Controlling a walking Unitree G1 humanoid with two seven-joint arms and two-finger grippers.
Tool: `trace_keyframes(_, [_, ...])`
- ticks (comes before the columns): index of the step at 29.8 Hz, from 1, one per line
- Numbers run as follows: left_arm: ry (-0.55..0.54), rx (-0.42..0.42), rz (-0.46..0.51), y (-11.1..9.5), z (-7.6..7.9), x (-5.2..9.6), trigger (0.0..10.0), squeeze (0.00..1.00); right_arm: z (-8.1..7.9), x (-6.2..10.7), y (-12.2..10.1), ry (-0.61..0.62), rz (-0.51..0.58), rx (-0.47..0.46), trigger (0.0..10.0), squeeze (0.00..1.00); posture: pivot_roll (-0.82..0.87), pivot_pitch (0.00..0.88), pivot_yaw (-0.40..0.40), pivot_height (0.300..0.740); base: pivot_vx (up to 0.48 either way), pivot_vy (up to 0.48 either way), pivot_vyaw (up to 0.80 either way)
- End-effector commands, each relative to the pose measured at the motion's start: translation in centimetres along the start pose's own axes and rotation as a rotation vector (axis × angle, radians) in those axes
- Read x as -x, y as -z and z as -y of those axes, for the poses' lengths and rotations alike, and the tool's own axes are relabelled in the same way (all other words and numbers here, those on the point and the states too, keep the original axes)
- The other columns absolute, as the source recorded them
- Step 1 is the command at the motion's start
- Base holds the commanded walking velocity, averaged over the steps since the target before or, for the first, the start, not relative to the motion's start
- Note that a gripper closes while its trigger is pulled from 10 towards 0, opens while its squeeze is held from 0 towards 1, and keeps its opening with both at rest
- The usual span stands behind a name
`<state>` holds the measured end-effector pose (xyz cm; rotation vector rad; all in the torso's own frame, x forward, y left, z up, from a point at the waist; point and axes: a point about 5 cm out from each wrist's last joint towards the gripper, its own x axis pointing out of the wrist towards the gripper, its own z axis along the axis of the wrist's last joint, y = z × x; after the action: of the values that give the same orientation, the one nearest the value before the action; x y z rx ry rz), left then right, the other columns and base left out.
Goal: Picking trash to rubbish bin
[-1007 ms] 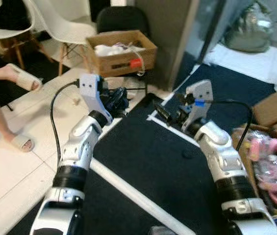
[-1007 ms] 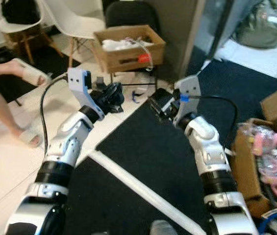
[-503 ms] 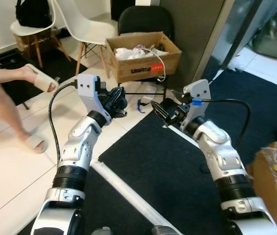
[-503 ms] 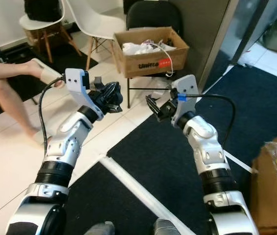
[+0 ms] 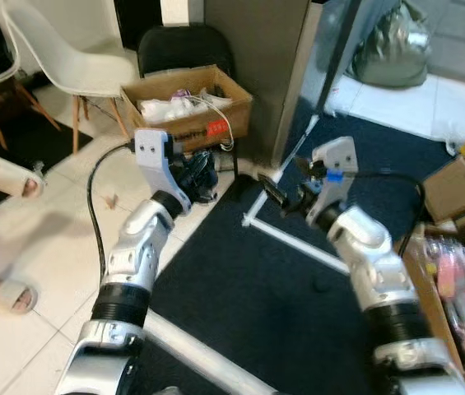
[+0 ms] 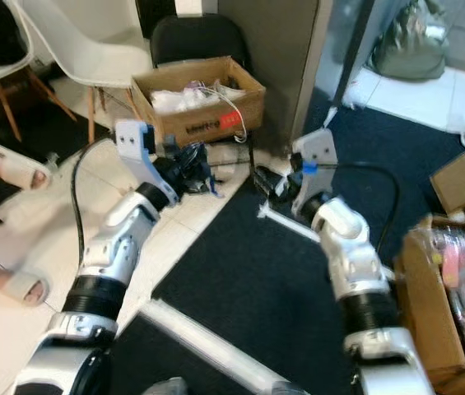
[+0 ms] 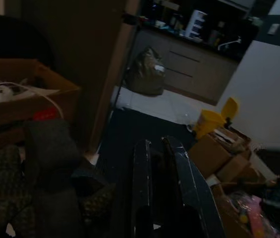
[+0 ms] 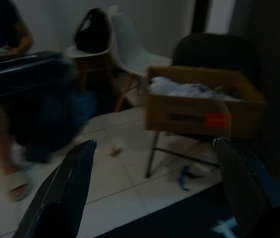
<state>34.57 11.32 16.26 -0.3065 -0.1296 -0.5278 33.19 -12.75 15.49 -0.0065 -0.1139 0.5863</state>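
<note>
A: Starting with the right hand (image 6: 267, 183) — how wide is it?

B: Its two long black fingers (image 8: 63, 193) stand spread far apart in the wrist view, with nothing between them. It hangs above the edge of the dark carpet (image 5: 281, 280), touching nothing.

A: And the left hand (image 5: 202, 177)?

B: Raised over the pale tiled floor (image 5: 43, 247), near the cardboard box. From its wrist camera the two fingers (image 7: 142, 188) lie close together, almost parallel, a narrow gap between them. A dark bunched mass sits by them, but I cannot tell whether they grip it.

A: Where is the trash?

B: A small blue scrap (image 8: 183, 177) lies on the tiles under the black chair (image 6: 195, 37), beside the carpet edge. The open cardboard box (image 5: 184, 103) rests on that chair, holding crumpled white material (image 6: 179, 97) and a white cable.

A: Any writing?

B: A red label (image 5: 216, 127) and dark lettering on the box front, too blurred to read.

A: Anything else?

B: A white moulded chair (image 5: 67, 58) with wooden legs, and a person's foot in a pale slide sandal (image 5: 2, 173).
</note>
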Motion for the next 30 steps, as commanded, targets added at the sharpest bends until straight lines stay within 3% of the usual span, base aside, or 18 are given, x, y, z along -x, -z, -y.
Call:
trace_keyframes(1, [-0.004, -0.004, -0.002, 0.0, -0.1, 0.1, 10.0, 0.0, 0.7, 0.4, -0.2, 0.022, 0.0, 0.018, 10.0, 0.0, -0.05, 0.0, -0.004, 0.74, 0.315, 0.0, 0.0])
trace_keyframes(30, [-0.098, 0.005, 0.054, -1.4, -1.6, 0.4, 10.0, 0.0, 0.8, 0.4, -0.3, 0.022, -0.004, 0.022, 10.0, 0.0, -0.05, 0.0, 0.001, 0.74, 0.454, 0.0, 0.0])
